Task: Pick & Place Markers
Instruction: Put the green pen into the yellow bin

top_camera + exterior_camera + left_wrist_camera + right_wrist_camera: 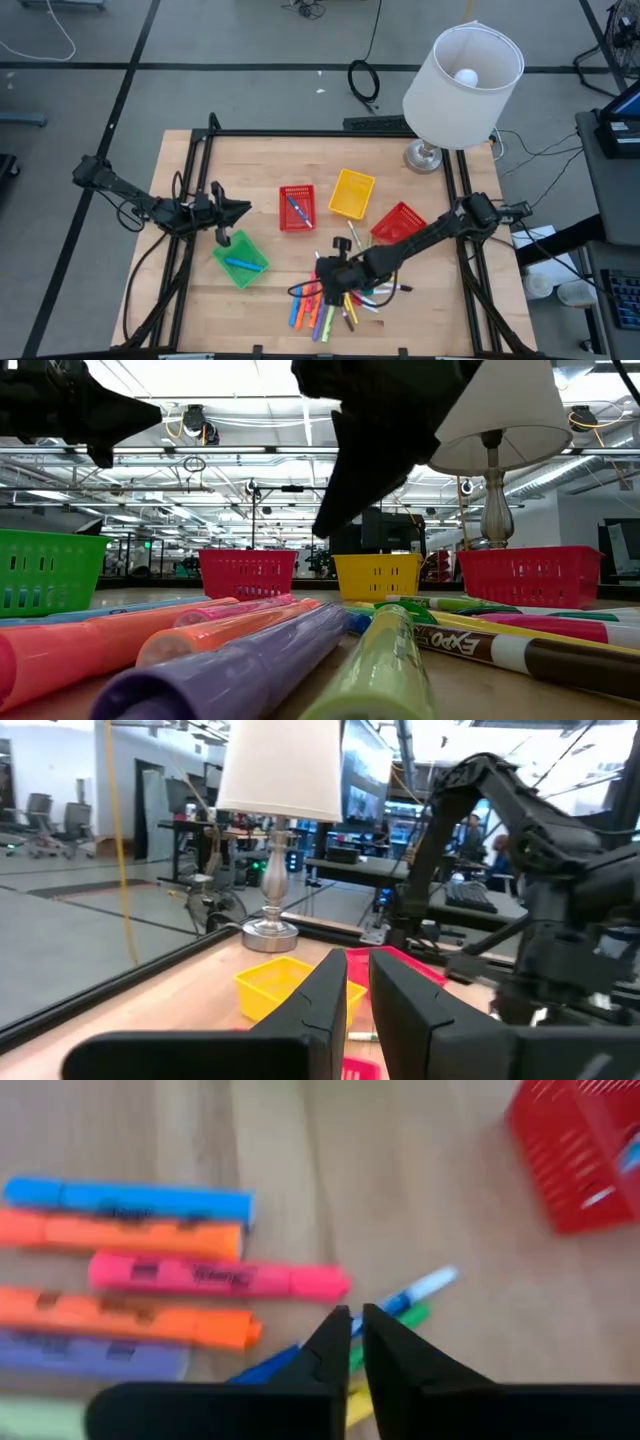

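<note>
The wooden bench [260, 165] fills the middle of the high view, its near edge cut off by the picture. A white-shaded lamp [462, 72] stands at its far right corner, and its round metal base shows below the shade.

Four mesh baskets sit on the bench: a green basket [240, 259] at the left, a red basket [297, 207] near the middle, a yellow basket [352, 193] just right of it, and a second red basket [398, 222] partly covered by the right arm. The green basket holds a blue marker [242, 263]; the middle red basket holds another blue one [297, 210].

The rest of the markers [325, 305] lie in a loose heap on the bench near the front edge, to the right of the green basket. In the high view the right arm hides part of the heap, so no count is possible. In the low view the nearest ones are blurred, and a dark arm blocks the centre.

The right tool [356, 1320] hangs just above the heap, its fingers nearly together with only a thin slit between them and nothing clamped. Just past its tips lie a blue marker and a green one.

The left tool [222, 238] hovers at the far edge of the green basket; its fingers [322, 995] stand a narrow gap apart and grip nothing.
</note>
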`<action>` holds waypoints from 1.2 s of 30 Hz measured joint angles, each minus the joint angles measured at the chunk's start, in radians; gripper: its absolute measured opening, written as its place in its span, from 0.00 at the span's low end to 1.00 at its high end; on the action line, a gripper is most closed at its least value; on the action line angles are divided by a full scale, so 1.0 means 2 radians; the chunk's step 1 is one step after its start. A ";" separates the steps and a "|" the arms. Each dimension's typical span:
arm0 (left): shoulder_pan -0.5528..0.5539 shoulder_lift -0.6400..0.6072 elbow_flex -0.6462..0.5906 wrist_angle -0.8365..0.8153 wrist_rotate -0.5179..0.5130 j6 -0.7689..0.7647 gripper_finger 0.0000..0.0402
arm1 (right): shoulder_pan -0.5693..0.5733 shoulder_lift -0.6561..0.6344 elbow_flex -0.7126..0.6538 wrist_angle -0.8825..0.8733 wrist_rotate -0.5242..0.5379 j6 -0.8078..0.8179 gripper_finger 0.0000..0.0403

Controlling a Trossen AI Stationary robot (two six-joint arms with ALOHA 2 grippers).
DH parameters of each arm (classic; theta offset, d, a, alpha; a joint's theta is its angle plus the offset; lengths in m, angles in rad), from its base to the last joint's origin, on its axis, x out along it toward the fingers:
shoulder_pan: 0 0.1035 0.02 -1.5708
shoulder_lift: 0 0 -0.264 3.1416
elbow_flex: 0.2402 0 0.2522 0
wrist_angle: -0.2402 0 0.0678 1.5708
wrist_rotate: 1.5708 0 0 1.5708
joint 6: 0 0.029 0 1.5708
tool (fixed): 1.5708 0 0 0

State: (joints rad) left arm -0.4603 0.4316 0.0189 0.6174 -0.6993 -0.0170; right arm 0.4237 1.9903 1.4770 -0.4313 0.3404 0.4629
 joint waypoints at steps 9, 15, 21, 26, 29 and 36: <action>0.000 0.000 0.000 0.004 0.013 -0.015 0.14 | -0.003 0.001 -0.001 0.012 -0.003 0.021 0.38; 0.000 0.000 0.000 0.006 0.013 -0.021 0.14 | -0.003 0.006 -0.005 0.020 -0.009 0.025 0.40; 0.000 0.000 0.000 0.006 0.013 -0.022 0.14 | -0.011 0.036 -0.006 0.012 -0.027 0.025 0.36; 0.000 0.000 0.000 0.006 0.014 -0.022 0.14 | -0.016 0.035 -0.006 -0.009 -0.016 0.036 0.30; 0.000 0.000 0.000 0.004 0.014 -0.022 0.14 | -0.016 0.036 -0.006 -0.014 -0.016 0.034 0.27; 0.000 0.000 0.000 0.004 0.014 -0.022 0.14 | -0.015 0.035 -0.019 -0.003 -0.040 0.038 0.19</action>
State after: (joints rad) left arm -0.4603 0.4316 0.0189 0.6246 -0.6718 -0.0616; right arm 0.3929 2.0603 1.4383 -0.4366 0.2604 0.5385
